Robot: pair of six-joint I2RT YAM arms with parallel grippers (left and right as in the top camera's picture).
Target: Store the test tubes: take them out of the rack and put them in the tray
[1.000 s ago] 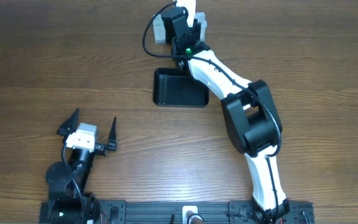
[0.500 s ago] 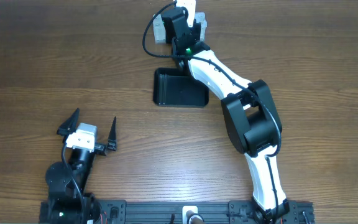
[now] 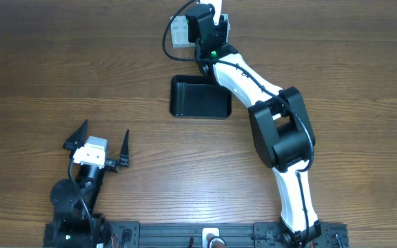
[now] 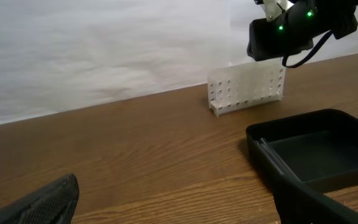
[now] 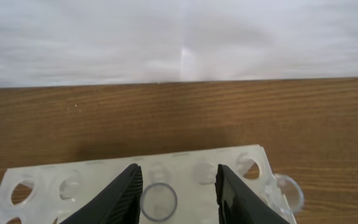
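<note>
- Right end effector [image 5: 179,169] over rack [image 5: 48,186], narrow gap astride one tube [image 5: 158,202], not yet clamped: grasp step.
- Next: clamp, lift straight, drop in tray [image 3: 173,96] near rack.
- Left end effector [image 3: 105,129] wide, far from rack.

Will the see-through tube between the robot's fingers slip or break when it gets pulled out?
Probably slippery: the tube looks clear, smooth and round, so the right gripper may need a firm squeeze. It looks thin, so likely light and maybe breakable. The rack could lift with it if it sticks.
</note>
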